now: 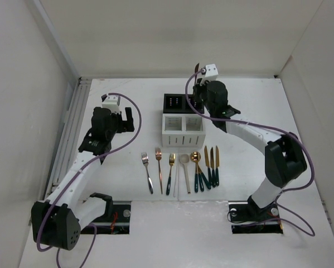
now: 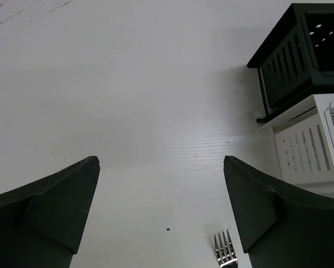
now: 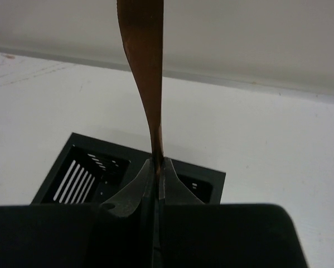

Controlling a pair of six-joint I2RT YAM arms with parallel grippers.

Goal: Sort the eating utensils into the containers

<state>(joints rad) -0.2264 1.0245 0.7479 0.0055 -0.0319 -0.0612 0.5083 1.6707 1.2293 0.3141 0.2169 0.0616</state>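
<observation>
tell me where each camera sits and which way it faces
Top external: above and behind, looking down on the table; left arm and right arm show.
Left wrist: on the left arm, looking down past the open left gripper at a fork.
Right wrist: looks along the right gripper, shut on a copper utensil.
All three share the black caddy.

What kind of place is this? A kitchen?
Probably a robot test booth, not a kitchen: plain white walls box in the table, a left arm and right arm are bolted on, utensils lie in a row.
</observation>
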